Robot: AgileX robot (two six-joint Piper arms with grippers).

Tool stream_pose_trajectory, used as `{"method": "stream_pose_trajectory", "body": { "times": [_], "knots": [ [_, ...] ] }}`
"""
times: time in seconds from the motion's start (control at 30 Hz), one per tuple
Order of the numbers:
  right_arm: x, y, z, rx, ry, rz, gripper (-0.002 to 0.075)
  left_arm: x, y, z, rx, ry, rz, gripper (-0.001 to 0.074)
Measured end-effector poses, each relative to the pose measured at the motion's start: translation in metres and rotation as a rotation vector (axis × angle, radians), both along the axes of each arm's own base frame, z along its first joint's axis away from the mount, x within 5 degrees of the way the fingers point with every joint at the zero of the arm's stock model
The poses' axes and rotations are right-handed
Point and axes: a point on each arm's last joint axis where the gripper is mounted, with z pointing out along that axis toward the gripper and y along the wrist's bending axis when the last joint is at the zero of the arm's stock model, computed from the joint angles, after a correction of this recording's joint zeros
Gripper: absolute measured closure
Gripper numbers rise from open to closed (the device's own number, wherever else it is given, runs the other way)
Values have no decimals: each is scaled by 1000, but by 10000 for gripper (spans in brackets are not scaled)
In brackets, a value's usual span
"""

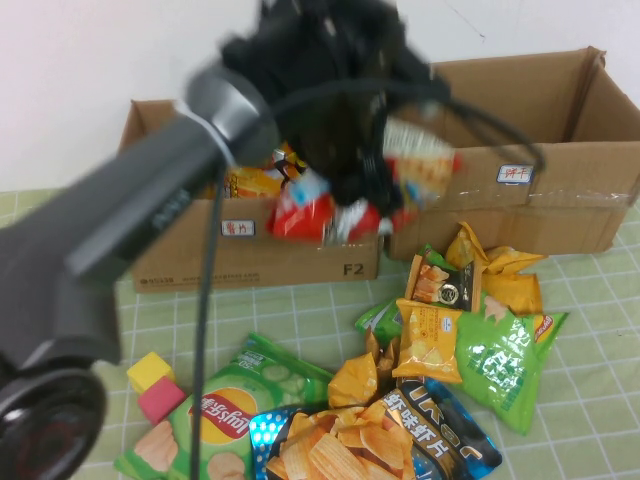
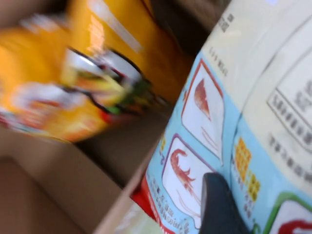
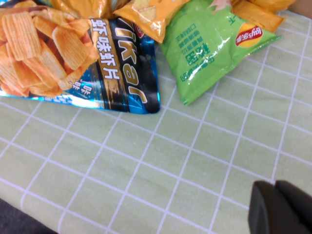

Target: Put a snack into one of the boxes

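Two brown cardboard boxes stand at the back: the left box (image 1: 260, 258) and the right box (image 1: 545, 205), each with a small white label. My left gripper (image 1: 352, 192) hangs over the left box's front right corner, shut on a red, white and blue shrimp snack bag (image 1: 305, 212). In the left wrist view one dark finger (image 2: 219, 207) presses on that bag (image 2: 229, 122), with the box wall (image 2: 117, 207) and a yellow snack bag (image 2: 73, 87) inside the box below. My right gripper (image 3: 276, 186) is shut and empty, low over the green checked cloth.
A pile of snack bags lies in front of the boxes: a green bag (image 1: 505, 352), yellow bags (image 1: 432, 338), a blue shrimp-chip bag (image 1: 440, 432) and a green Lay's bag (image 1: 232, 410). A yellow cube (image 1: 150, 370) and a pink cube (image 1: 160, 398) sit at front left.
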Motion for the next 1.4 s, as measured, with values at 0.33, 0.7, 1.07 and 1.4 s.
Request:
{"method": "stream_pose_trajectory", "body": {
  "times": [0.33,0.7,1.07,1.4],
  "knots": [
    [0,0,0,0,0,0,728,-2,47,97,129,-394,68,402],
    [0,0,0,0,0,0,728,66,120,54,24,-297,311,397],
    [0,0,0,0,0,0,728,90,158,33,-34,-271,478,52],
    [0,0,0,0,0,0,728,63,164,71,-85,-287,493,589]
  ]
}}
